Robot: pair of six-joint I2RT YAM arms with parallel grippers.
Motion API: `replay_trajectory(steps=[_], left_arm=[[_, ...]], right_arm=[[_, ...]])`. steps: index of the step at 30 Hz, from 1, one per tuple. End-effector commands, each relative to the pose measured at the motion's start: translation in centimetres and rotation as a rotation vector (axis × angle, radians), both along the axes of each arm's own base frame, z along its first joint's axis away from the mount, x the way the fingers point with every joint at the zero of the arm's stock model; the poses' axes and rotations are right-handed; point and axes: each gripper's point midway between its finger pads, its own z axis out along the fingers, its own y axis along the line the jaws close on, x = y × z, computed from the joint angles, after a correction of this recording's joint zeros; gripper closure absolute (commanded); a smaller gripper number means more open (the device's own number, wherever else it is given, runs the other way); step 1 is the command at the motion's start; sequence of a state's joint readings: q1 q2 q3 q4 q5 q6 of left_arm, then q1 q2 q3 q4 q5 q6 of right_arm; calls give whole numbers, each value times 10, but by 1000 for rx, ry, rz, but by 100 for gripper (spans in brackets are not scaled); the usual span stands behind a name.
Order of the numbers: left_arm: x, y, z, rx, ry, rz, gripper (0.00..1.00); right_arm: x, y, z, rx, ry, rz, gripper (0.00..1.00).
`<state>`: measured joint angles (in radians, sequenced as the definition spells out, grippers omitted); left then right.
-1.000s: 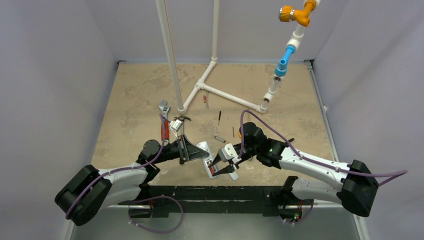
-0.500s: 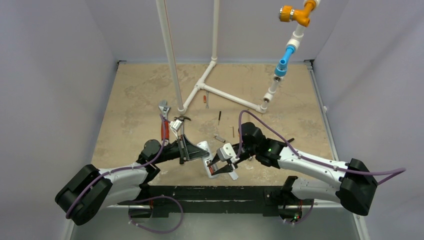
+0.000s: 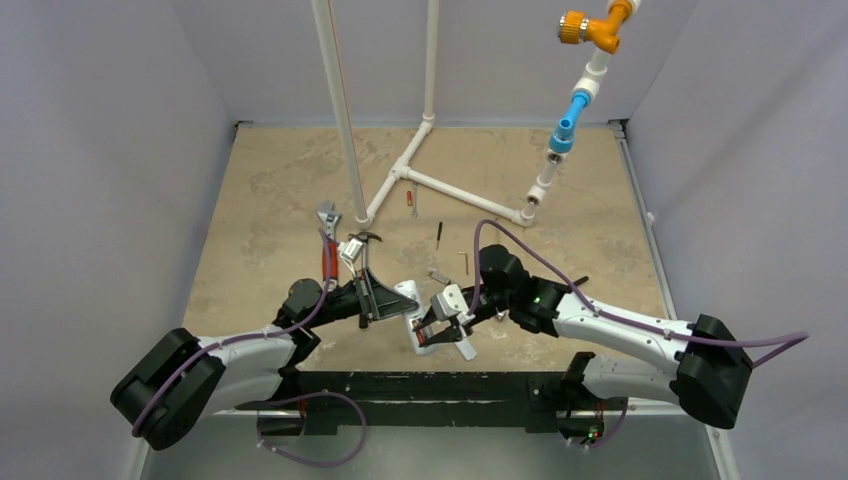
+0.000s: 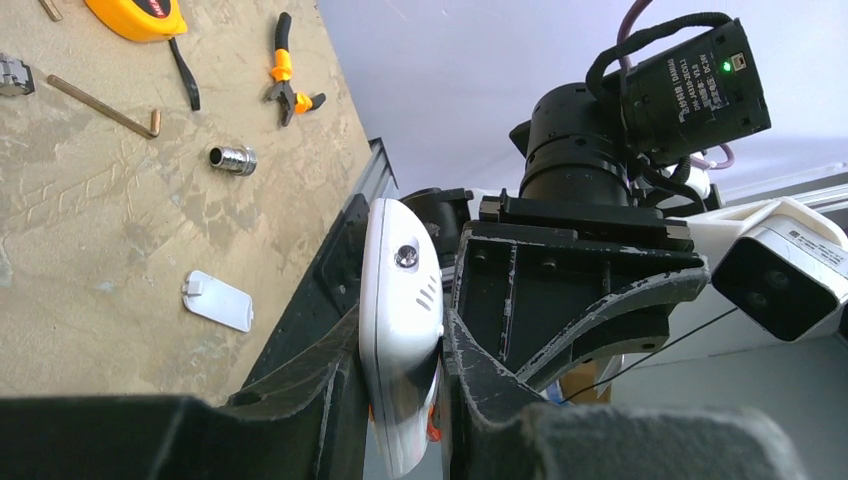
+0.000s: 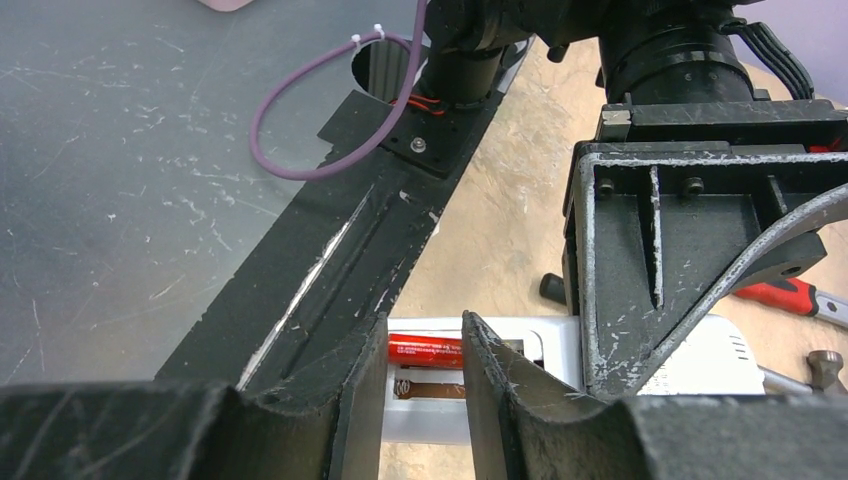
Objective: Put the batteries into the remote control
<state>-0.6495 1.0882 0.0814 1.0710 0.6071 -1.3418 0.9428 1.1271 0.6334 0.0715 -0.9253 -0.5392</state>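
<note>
Right gripper [image 5: 425,372] still at slim white remote control [image 5: 725,362] clamped by left gripper [image 4: 400,385]; jaws narrowly straddle orange-red cylindrical battery [image 5: 425,350], grip unclear; we're seating it

The remote control [image 3: 407,298] is near the table's [image 3: 270,200] six o'clock edge, with a battery [image 5: 425,350] in its recess. A wrench [image 3: 327,245] lies at its ten o'clock and pipes [image 3: 440,186] at twelve.

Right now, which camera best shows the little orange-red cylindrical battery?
The right wrist view: the orange-red battery lies in the white plastic remote's open recess, framed by the right gripper's fingers. The top view shows only a red speck; the left wrist view shows the remote edge-on, recess hidden.
</note>
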Motion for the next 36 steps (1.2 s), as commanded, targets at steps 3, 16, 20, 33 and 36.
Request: replay_trajectory(steps=[3, 16, 20, 33, 36], left_arm=[[-9, -5, 42, -108, -115, -56, 100], [-9, -6, 39, -101, -109, -50, 100], [-9, -6, 40, -103, -109, -51, 100], [-11, -7, 43, -109, -115, -54, 100], [-11, -7, 43, -107, -114, -53, 100]], right_arm=[[27, 2, -17, -63, -21, -138, 73], [36, -4, -29, -87, -40, -208, 76], [38, -4, -32, -97, -47, -218, 77], [46, -4, -34, -105, -73, -245, 79], [46, -5, -36, -112, -72, -243, 79]])
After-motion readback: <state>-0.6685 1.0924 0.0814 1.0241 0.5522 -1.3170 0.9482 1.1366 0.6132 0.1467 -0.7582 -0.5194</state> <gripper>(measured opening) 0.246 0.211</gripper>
